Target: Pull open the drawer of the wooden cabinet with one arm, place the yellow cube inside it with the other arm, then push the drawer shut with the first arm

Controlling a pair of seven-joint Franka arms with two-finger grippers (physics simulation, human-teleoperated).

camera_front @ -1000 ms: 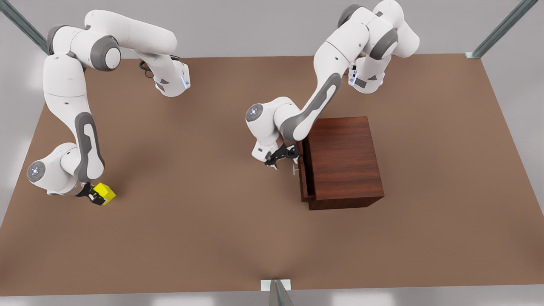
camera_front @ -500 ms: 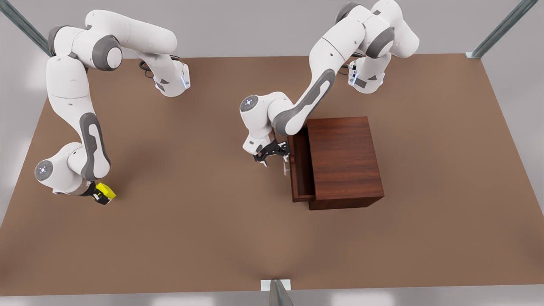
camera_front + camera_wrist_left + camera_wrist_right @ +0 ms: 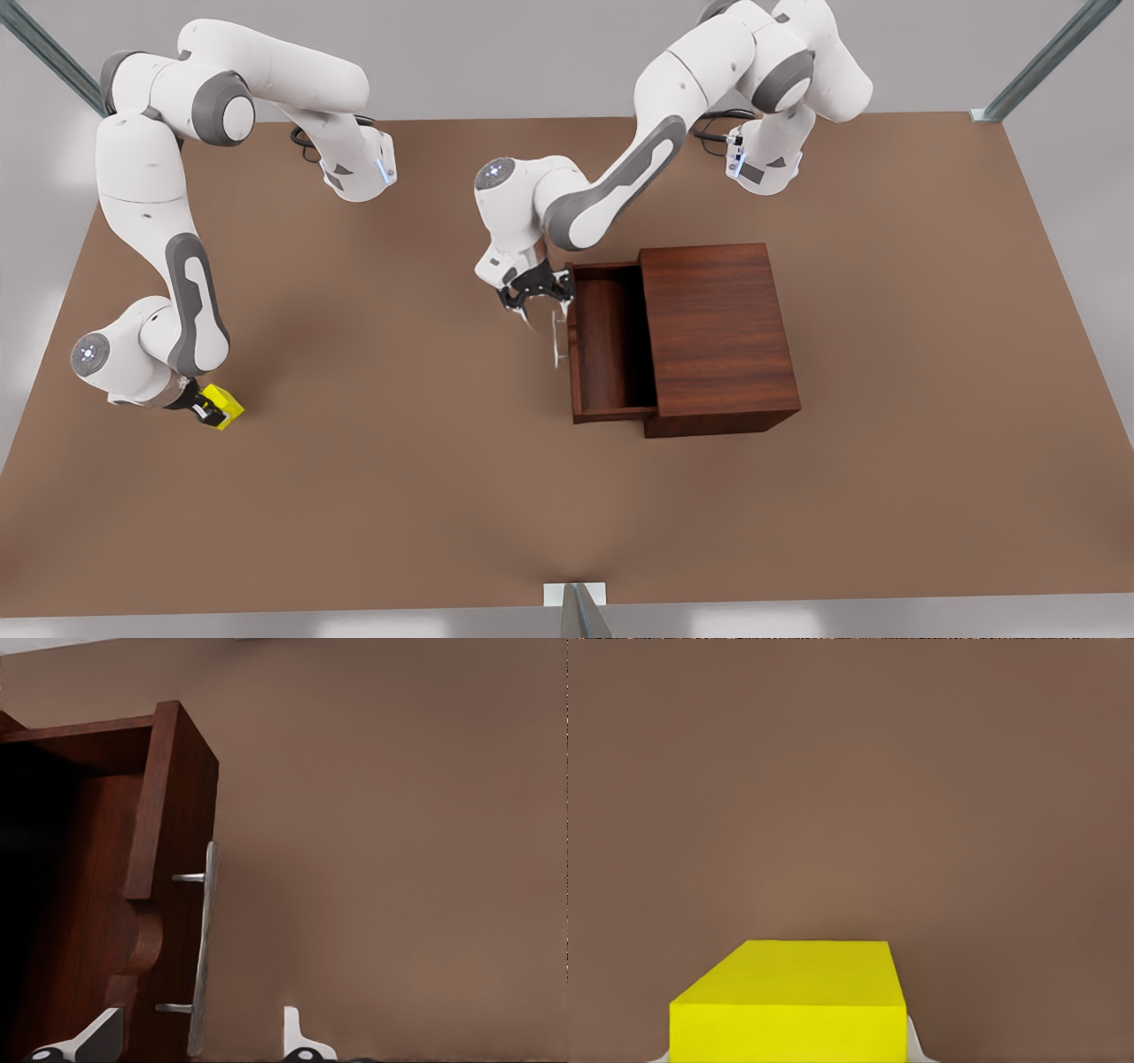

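Now the drawer [image 3: 607, 350] stands well out of the wooden cabinet [image 3: 718, 337], where a second ago it showed only a thin sliver at the cabinet's front and half a second ago roughly half as much. The left end effector [image 3: 534, 299] has travelled with it toward the front view's left and now sits at the far end of the silver handle [image 3: 557, 337]. In the left wrist view its pale fingertips [image 3: 297, 1036] stand apart with the handle [image 3: 202, 948] between them and a clear gap on one side, so the fingers look loosely spread about the bar rather than pinched hard on it. The drawer's floor lies bare and dark, open to the top.

Over at the front view's left, the right end effector [image 3: 202, 406] is low at the bench [image 3: 399, 496] with the yellow cube [image 3: 221, 404] between its fingers; the right wrist view shows the cube [image 3: 788, 1005] filling the space between the two pads, so it appears gripped. This arm has barely shifted across the last second, and the cube is well apart from the cabinet.

The opening step looks essentially done. What remains, as I judge it, is to carry the cube across the bench and set it into the drawer, then push the drawer shut.
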